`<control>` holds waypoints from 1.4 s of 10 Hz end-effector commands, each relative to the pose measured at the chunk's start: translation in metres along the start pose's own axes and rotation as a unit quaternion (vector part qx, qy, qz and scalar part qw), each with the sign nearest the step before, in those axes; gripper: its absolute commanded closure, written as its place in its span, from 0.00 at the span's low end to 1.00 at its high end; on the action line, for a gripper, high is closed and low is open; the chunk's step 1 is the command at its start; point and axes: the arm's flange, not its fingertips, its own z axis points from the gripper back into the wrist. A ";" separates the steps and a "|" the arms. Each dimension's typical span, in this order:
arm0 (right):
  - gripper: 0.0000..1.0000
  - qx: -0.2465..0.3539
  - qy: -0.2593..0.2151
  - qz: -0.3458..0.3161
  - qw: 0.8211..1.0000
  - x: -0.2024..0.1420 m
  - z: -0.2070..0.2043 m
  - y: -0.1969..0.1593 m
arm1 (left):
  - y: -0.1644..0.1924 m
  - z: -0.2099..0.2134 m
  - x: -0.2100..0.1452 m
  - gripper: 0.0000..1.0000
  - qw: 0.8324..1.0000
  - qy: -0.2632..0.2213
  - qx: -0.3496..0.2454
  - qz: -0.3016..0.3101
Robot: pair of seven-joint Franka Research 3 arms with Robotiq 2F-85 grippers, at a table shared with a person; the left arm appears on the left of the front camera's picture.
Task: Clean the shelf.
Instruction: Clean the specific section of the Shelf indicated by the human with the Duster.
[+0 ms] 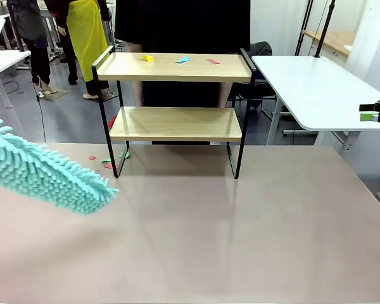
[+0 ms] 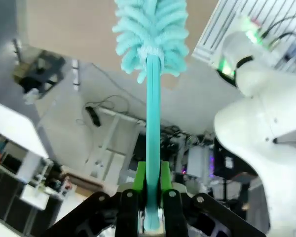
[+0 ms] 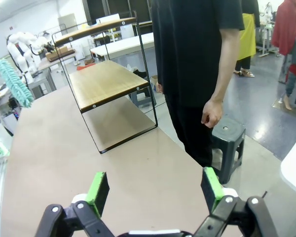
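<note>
Left tool is clamped on the handle of a fluffy teal duster — the head hangs over the left side of the worktop, well short of the shelf and lower than its top board. Right tool is off to the right, fingers wide apart, holding nothing. The shelf stands at the far middle of the worktop with a person right behind it. Three paper scraps sit on the top board: yellow, blue, red. A few more lie by its front left leg. So I'd say the sweep is only partly done — next the duster has to come up and across to that top board, then brush the bits off without bumping the frame.
</note>
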 end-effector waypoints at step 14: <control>0.00 -0.001 0.000 0.002 1.000 0.002 -0.001 0.002 | -0.004 0.009 0.000 0.86 0.998 0.016 0.024 -0.060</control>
